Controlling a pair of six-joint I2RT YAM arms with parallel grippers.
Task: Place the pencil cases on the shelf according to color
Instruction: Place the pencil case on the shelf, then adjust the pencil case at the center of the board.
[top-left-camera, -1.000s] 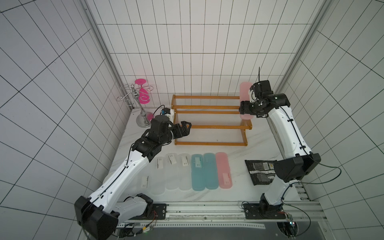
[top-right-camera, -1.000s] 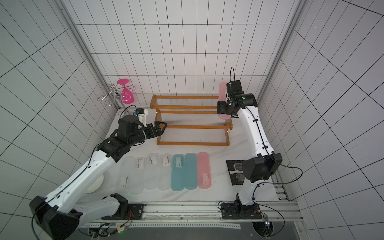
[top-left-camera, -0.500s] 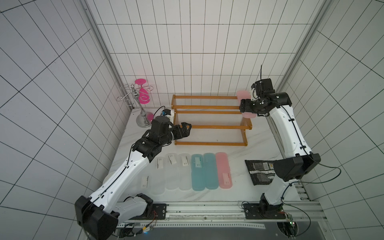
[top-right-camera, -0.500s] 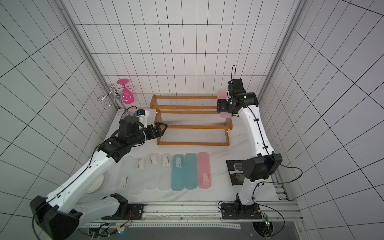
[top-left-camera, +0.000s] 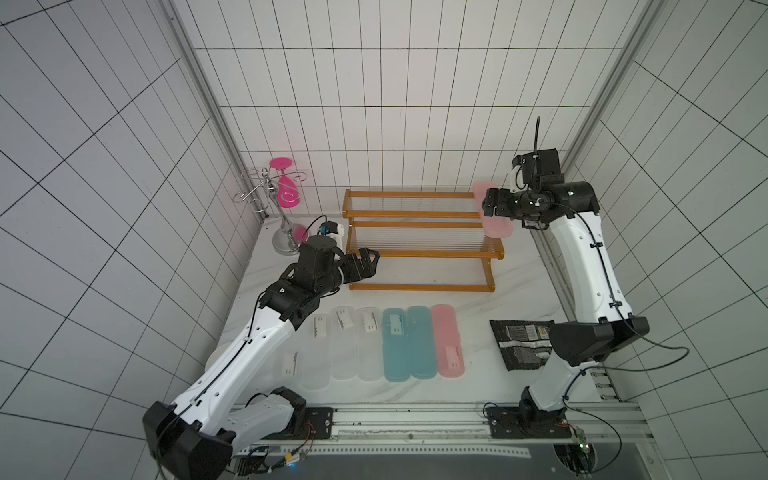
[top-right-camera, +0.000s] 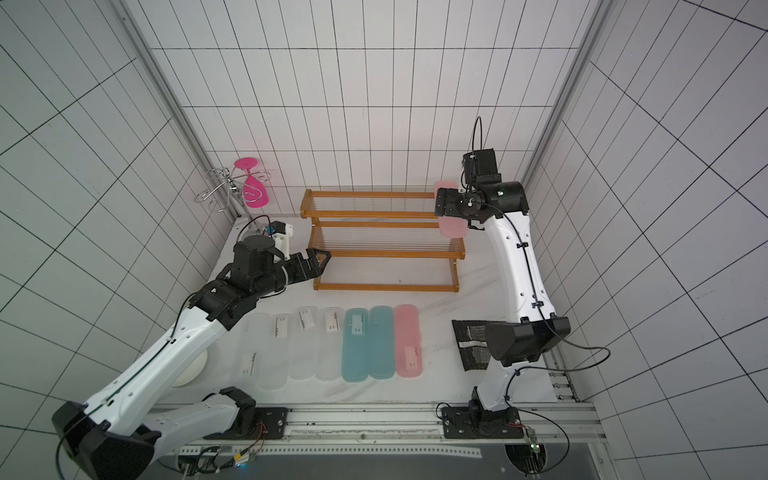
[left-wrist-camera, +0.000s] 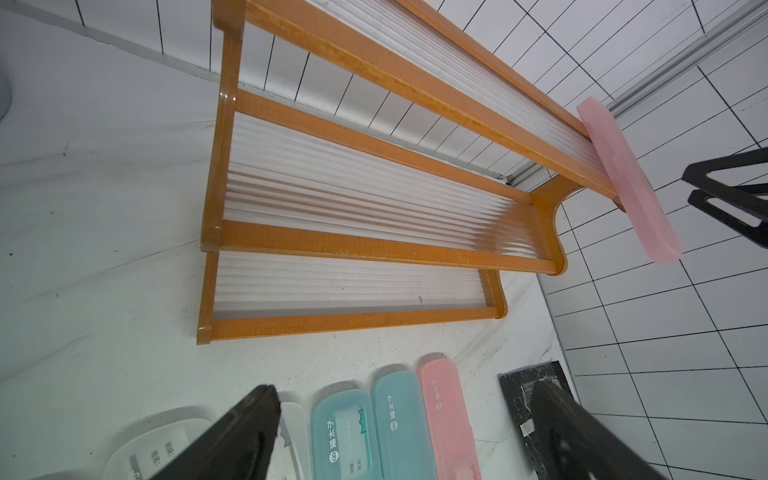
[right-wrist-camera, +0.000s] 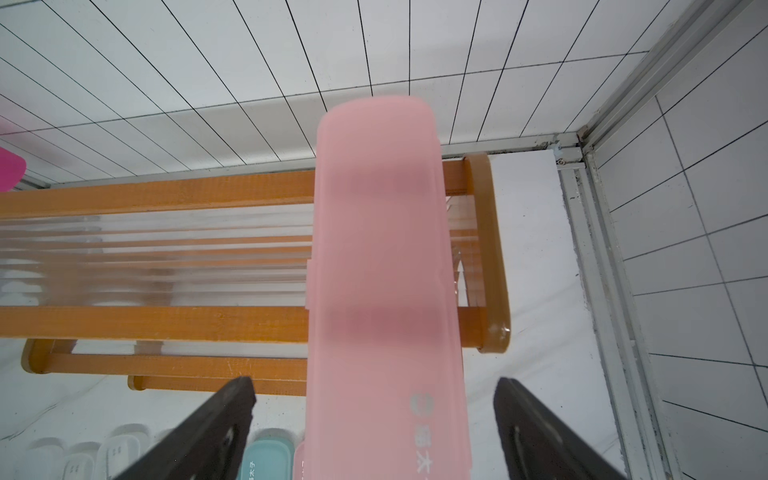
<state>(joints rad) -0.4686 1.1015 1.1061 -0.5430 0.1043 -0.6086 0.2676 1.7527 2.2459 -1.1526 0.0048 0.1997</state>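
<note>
**Q:** Big stuff first. What's on the counter (top-left-camera: 465, 386)?

**Me:** The shelf (top-left-camera: 415, 286) stands at the back by the wall tiles. It has 3 stepped tiers, an orange-brown frame w/ clear rods. A chrome wire stand (top-left-camera: 279, 232) is in the back corner on my L side, w/ a pink glass (top-left-camera: 286, 195) hanging on it.

**Q:** And the cases?

**Me:** Seven lie side by side in front of the shelf, long axes pointing at it. From my L side there are four clear cases (top-left-camera: 344, 345), then two teal cases (top-left-camera: 407, 345), then the row's pink case (top-left-camera: 446, 340). The outermost clear one sits a bit nearer my base, partly under my L arm (top-left-camera: 249, 353). A black foil packet (top-left-camera: 519, 345) lies near the row's R end, partly hidden by my R arm (top-left-camera: 582, 266).

**Q:** The eighth?

**Me:** The top-tier pink case (right-wrist-camera: 374, 270) lies across the shelf's top tier at its R end, w/ its front end sticking out past the front rail. Can't tell if it sits flat.

**Q:** Your R tool?

**Me:** My R tool (right-wrist-camera: 374, 380) is spread, its fingers backed off above that case and clear of it. The wrist view shows a gap on both sides, so it isn't pinching the case.

**Q:** And the L?

**Me:** My L tool (top-left-camera: 369, 261) is spread too and empty. It hovers just beside the shelf's L end, pointing along the shelf.
</note>
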